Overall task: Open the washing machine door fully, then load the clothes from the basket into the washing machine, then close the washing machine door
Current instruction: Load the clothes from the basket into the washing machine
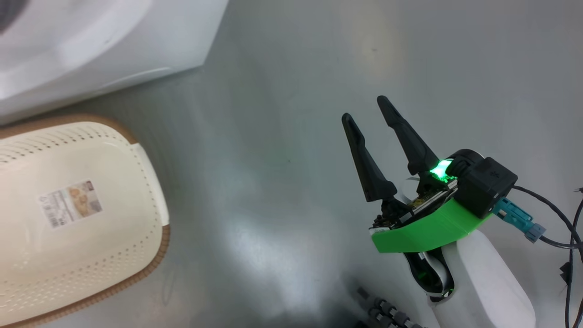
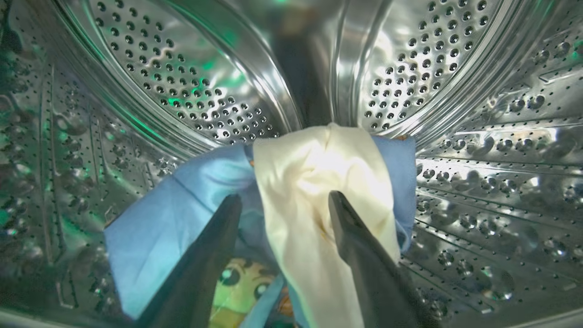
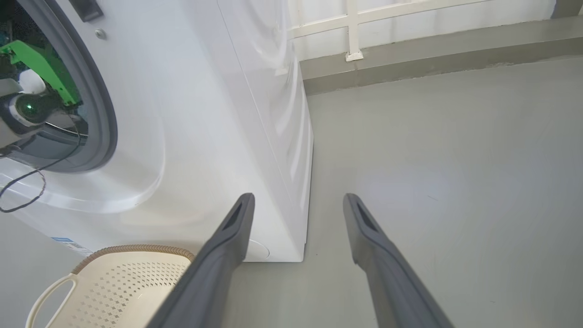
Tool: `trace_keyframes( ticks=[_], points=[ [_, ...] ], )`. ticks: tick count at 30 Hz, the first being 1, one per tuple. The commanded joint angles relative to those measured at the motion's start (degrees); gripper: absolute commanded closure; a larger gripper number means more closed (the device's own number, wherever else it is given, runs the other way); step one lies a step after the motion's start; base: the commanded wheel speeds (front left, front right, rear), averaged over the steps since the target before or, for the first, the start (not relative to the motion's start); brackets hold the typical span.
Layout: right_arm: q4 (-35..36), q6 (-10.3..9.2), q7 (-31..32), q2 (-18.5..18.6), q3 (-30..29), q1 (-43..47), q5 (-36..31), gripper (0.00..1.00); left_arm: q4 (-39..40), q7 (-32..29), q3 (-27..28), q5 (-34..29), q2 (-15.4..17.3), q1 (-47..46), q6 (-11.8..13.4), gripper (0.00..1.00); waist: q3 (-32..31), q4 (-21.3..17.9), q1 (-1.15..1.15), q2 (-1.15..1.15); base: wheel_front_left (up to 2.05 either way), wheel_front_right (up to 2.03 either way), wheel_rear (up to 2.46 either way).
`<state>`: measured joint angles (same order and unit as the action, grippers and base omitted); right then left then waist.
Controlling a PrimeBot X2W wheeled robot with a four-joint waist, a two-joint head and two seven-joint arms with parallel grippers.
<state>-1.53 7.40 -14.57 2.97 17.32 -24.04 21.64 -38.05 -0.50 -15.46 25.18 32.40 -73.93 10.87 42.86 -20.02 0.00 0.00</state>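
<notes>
Left jaws wide inside drum (image 2: 182, 91); clothes (image 2: 319, 173) bunched between them, lower part cut off. Right jaws wide over floor (image 1: 296, 68). Basket (image 1: 114, 255) near washing machine (image 1: 91, 45), cropped at head view's left edge, blurred.

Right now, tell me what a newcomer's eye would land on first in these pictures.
The shiny perforated drum in the left wrist view, with blue and cream clothes framed by the open left gripper. Then the right gripper with its bright green bracket, open above the grey floor, and the cream basket, empty where visible, at the head view's left.
</notes>
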Motion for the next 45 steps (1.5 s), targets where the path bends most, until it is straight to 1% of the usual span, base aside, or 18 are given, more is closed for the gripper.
trace_keyframes(
  ticks=[1,6,17,22,23,24,25,33,37,39,45],
  points=[
    [1.08,0.09,-0.43,-0.09,0.49,1.91,-0.5,0.0,2.18,0.92,1.52,0.86,2.37,2.19,0.63,0.0,-1.82,1.46,0.0,0.0,0.0,0.0,0.0],
    [0.79,0.09,-0.43,-0.09,-0.56,3.0,-1.94,0.0,6.26,3.92,2.7,2.45,1.34,9.79,2.37,0.0,-4.64,3.06,0.0,0.0,0.0,0.0,0.0],
    [-0.05,0.09,-0.43,0.3,-4.12,7.45,-4.85,0.0,19.66,11.24,4.05,4.83,-1.67,29.53,5.81,0.0,-12.67,6.83,0.0,0.0,0.0,0.0,0.0],
    [-0.37,0.09,-0.43,0.76,-5.3,9.88,-5.97,0.0,25.45,12.85,3.83,5.21,-3.32,39.54,7.89,0.0,-17.28,8.37,0.0,0.0,0.0,0.0,0.0],
    [-0.54,0.09,-0.43,0.96,-5.61,10.79,-6.42,0.0,27.61,13.34,3.52,5.19,-4.06,43.52,8.71,0.0,-19.14,8.87,0.0,0.0,0.0,0.0,0.0],
    [-0.61,0.09,-0.43,1.05,-5.76,11.25,-6.65,0.0,28.64,13.56,3.45,5.25,-4.41,45.5,9.09,0.0,-20.06,9.09,0.0,0.0,0.0,0.0,0.0],
    [-0.61,0.09,-0.43,1.05,-5.76,11.25,-6.65,0.0,28.64,13.56,3.45,5.25,-4.41,45.5,9.09,0.0,-20.06,9.09,0.0,0.0,0.0,0.0,0.0],
    [-1.65,0.09,-0.43,1.86,-6.8,15.05,-8.33,0.0,36.01,14.75,3.33,5.42,-7.13,61.81,12.82,0.0,-27.5,10.38,0.0,0.0,0.0,0.0,0.0],
    [-2.11,0.09,-0.43,2.35,-7.45,17.03,-9.05,0.0,38.5,15.06,3.02,5.4,-8.17,68.27,13.53,0.0,-30.83,11.39,0.0,0.0,0.0,0.0,0.0],
    [-2.28,0.09,-0.43,2.5,-7.67,18.01,-9.44,0.0,39.51,15.16,2.48,4.65,-8.18,70.88,13.75,0.0,-32.36,11.92,0.0,0.0,0.0,0.0,0.0],
    [-2.0,0.09,0.4,2.67,-8.22,20.89,-10.4,0.0,41.34,15.37,1.85,4.1,-9.02,77.22,13.14,0.0,-36.63,13.04,0.0,0.0,0.0,0.0,0.0]
  ],
)
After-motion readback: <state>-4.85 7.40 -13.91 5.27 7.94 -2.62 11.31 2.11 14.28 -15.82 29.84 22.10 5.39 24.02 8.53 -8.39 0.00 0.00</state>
